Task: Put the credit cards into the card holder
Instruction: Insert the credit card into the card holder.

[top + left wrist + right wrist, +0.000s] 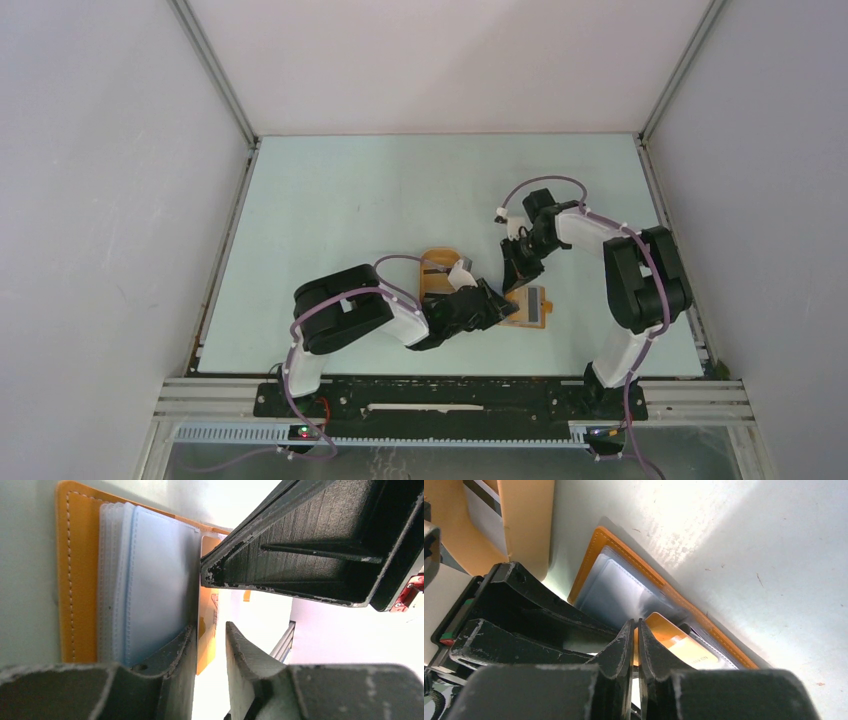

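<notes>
Top view: card holder (530, 308) lies open on the table (340, 200), at about 6 o'clock from the right gripper (520, 268) and 3 o'clock from the left gripper (488, 305); both are right at it. The oval tray (437, 262) sits at 10 o'clock from the holder, just beside it, with a striped card in it. Right wrist view: right fingers pressed nearly together, pinching the near edge of an orange card (674, 641). The card's far end is over the clear sleeves (619, 587), pointing toward 4 o'clock. The holder's long edge runs 10 to 4 o'clock, so the card lies roughly parallel to it. Whether the card tip is already inside a pocket: cannot tell. Left wrist view: left jaws spread partway with nothing clamped, one finger (182, 647) against the sleeve stack. Judgement: the right arm does the insertion, pushing along the card's own axis; the left looks to be steadying the sleeves.
</notes>
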Controlling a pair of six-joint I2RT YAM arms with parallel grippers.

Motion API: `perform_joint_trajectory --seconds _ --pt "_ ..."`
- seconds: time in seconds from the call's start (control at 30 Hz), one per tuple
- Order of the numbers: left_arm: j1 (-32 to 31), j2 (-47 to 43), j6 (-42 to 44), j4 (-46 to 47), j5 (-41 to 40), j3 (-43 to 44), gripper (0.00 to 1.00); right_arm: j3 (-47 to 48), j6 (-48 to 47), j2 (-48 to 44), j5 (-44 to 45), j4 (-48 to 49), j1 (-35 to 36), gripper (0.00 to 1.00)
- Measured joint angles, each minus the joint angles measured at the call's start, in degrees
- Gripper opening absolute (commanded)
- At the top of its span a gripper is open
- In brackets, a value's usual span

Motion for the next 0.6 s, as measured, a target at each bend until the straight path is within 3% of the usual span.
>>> perform_joint_trajectory --seconds 0.43,0.6 --pt "0.28 -0.59 1.31 -1.01 0.9 0.0 0.33 0.0 -3.63 -0.92 0.59 -1.95 -1.6 0.13" --pt "0.44 -0.74 2.36 -1.25 1.46 0.02 0.33 -0.02 -3.93 -2.8 -3.52 -1.73 -1.84 0.15"
